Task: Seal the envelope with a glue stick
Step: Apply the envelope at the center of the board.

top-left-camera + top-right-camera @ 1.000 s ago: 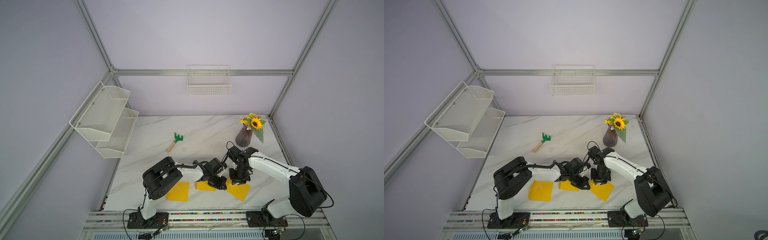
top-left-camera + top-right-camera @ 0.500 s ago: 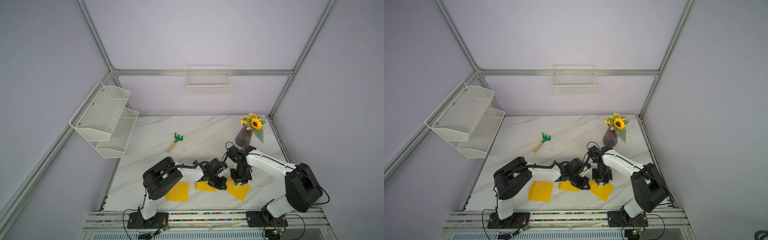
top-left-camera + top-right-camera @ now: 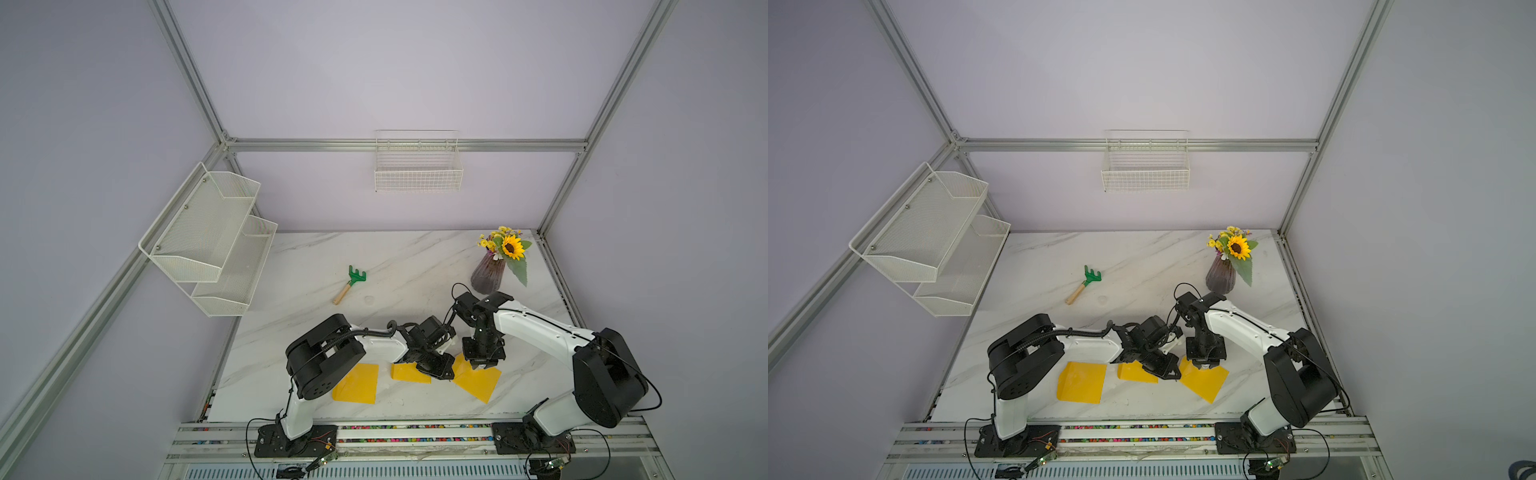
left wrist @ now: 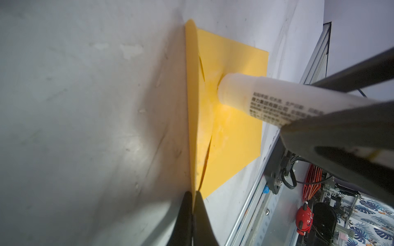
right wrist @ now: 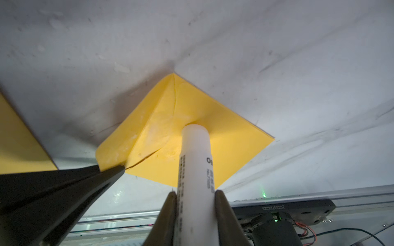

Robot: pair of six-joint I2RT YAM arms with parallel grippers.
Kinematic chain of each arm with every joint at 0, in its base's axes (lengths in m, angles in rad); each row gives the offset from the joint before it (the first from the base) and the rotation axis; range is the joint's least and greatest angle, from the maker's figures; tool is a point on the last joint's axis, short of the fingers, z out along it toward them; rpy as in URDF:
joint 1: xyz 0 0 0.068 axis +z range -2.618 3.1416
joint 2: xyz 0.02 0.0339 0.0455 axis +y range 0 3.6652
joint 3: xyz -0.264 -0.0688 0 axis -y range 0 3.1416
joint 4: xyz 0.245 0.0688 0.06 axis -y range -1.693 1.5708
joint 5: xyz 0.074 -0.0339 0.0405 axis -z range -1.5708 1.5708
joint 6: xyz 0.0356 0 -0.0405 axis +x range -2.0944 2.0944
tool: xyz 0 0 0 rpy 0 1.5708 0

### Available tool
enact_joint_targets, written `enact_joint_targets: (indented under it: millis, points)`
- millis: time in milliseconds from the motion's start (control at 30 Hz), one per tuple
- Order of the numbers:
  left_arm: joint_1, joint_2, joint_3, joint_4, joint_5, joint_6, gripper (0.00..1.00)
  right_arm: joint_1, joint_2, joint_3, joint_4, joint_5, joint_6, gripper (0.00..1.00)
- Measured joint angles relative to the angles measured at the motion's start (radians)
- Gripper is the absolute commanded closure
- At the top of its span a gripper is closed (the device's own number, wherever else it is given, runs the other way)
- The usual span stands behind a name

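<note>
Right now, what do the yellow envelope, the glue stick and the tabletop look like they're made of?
The envelope: thin matte paper, judging by sharp creases and the lifted, bending flap. The glue stick: probably smooth white plastic with dark printed text. The tabletop: white with grey veins, marble or marble-look laminate; I cannot tell which.

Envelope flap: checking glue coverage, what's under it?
Under the raised flap, pinched by the left gripper, lies the envelope body with pale smears. The glue stick in the right gripper presses on it. The spot beneath its tip is covered.
</note>
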Motion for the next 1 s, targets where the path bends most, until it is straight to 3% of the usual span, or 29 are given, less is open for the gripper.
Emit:
enact_joint_targets:
  millis: [200,500,800,1000]
  points:
    - [0.000,0.002,0.005,-0.007,0.000,0.000,1.00,-0.006,-0.022,-0.037,0.066,-0.196,0.001,1.00]
    - [-0.004,0.002,0.011,-0.018,-0.008,0.007,1.00,0.003,0.028,0.020,-0.023,-0.058,-0.024,1.00]
    - [-0.005,0.005,0.018,-0.027,-0.010,0.007,1.00,0.000,0.024,-0.008,0.006,-0.210,-0.044,1.00]
    - [-0.006,0.006,0.023,-0.034,-0.010,0.007,1.00,0.014,0.033,0.009,-0.039,-0.110,-0.039,1.00]
